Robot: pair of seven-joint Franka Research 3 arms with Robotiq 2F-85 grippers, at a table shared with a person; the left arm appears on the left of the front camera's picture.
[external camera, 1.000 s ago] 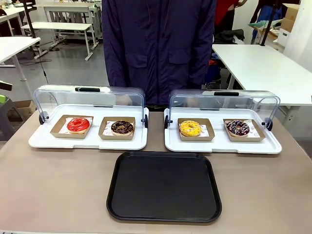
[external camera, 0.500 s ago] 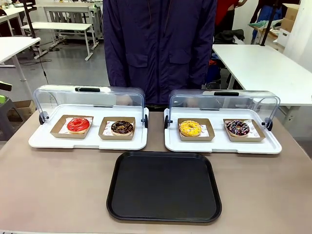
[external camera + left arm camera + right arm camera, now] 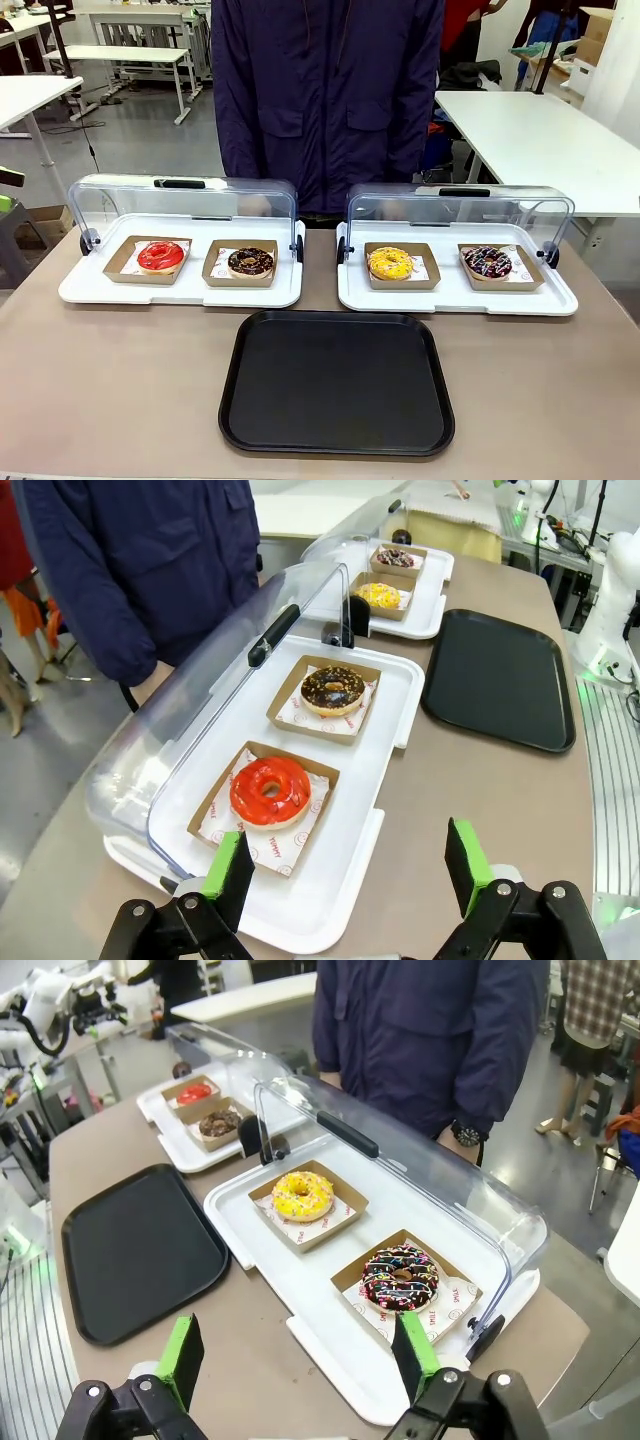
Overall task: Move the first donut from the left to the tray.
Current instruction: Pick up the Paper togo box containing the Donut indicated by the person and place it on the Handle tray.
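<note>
Two hands are to be reported, each with its fingers spread wide and nothing between them. The left hand hovers at the near edge of a white lidded tray. The red-iced ring donut lies just ahead of it, offset toward the left finger as the wrist view has it, in a small brown cardboard tray. The clear lid is swung back, so the donut appears open from above, though the hand's height over it cannot be judged well. A chocolate-iced donut sits farther along the same tray. The black tray rests mid-worktop, nearer the robot, and the donut is not yet on it. The right hand hangs by the other lidded tray, well apart from the red donut, so the left arm is judged the nearer.
</note>
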